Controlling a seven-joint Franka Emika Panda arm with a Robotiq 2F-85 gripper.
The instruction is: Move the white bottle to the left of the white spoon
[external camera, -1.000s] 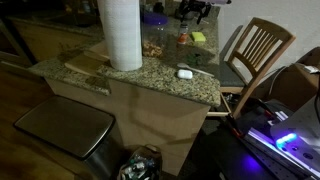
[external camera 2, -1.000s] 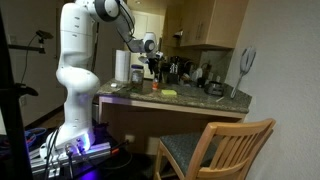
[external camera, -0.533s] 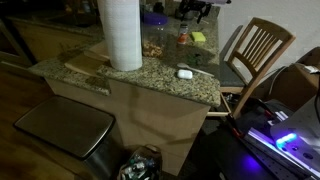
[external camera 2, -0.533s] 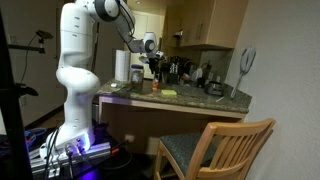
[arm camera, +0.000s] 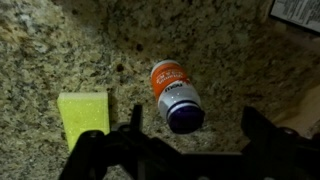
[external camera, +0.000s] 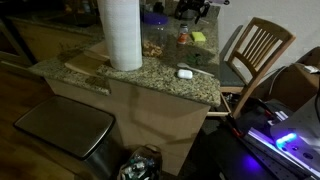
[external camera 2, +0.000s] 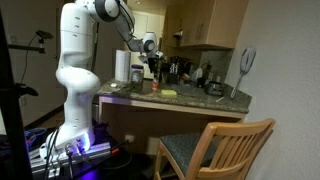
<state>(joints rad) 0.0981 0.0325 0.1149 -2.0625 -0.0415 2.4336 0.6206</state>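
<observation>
Tool (arm camera: 191,113) spread wide above cylindrical white bottle (arm camera: 177,95) on speckled granite counter (arm camera: 60,40).

From here I count on the speckled granite counter (external camera: 150,76) one slim whitish plastic bottle with an orange-red label (arm camera: 177,92), one yellow sponge-like block (arm camera: 83,113), one small white spoon (external camera: 184,72) and one tall white paper towel roll (external camera: 120,33). I also count one slatted wooden chair (external camera: 255,48).

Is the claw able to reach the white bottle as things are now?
Probably yes. In the wrist view the white bottle sits on the counter below the open claw, nothing lies between them, and the yellow sponge is apart to one side.
</observation>
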